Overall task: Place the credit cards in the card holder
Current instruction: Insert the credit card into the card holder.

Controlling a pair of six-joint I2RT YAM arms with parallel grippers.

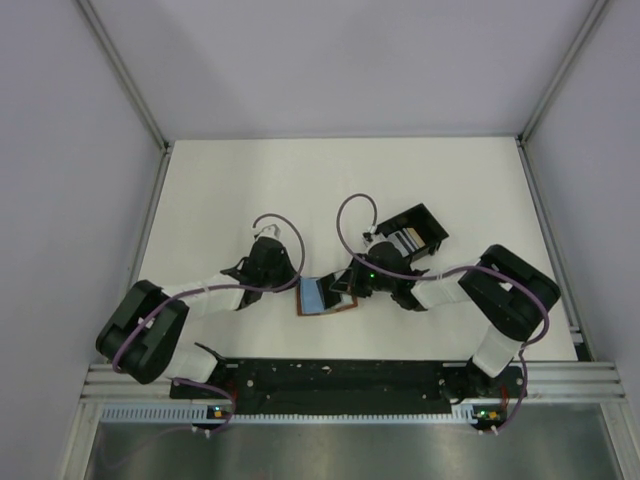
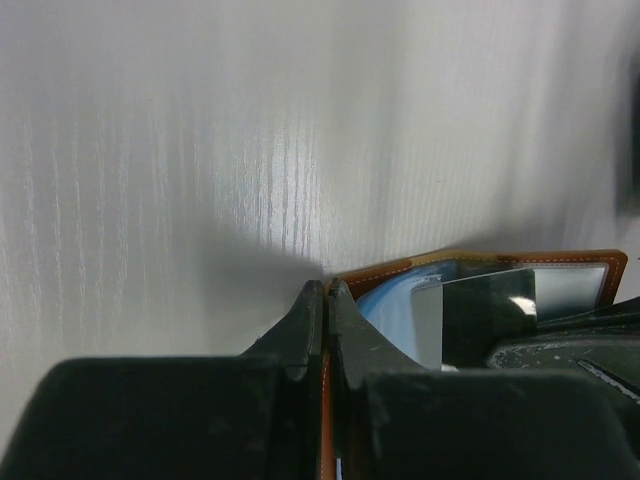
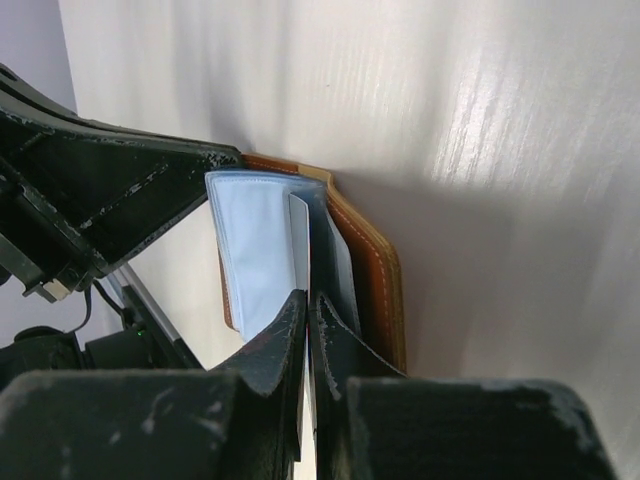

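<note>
Left gripper (image 2: 326, 292) is pinching the brown stitched edge of the wallet (image 2: 520, 262), its two fingers pressed tight together with the leather rim running up between them. Right gripper (image 3: 307, 302) is coming in from the opposite side, and its fingers are nipped narrow on a thin pale card (image 3: 299, 235), which is standing on edge inside the open wallet. The wallet's blue inner pocket is lying just beside the pale card, on the side nearer the left gripper, and the wallet's brown cover is sitting just beyond it on the far side.

From above, the two grippers are facing each other over the middle of the white table (image 1: 250, 190), with the wallet lying open between them and touching both. The blue inner pocket is showing on the wallet's left half. The wallet is resting on the table a little forward of the arm bases.

Behind the right gripper, a black box (image 1: 428, 222) is sitting tilted on the table, well apart from the wallet, and a few other cards (image 1: 405, 241) are standing in it.
</note>
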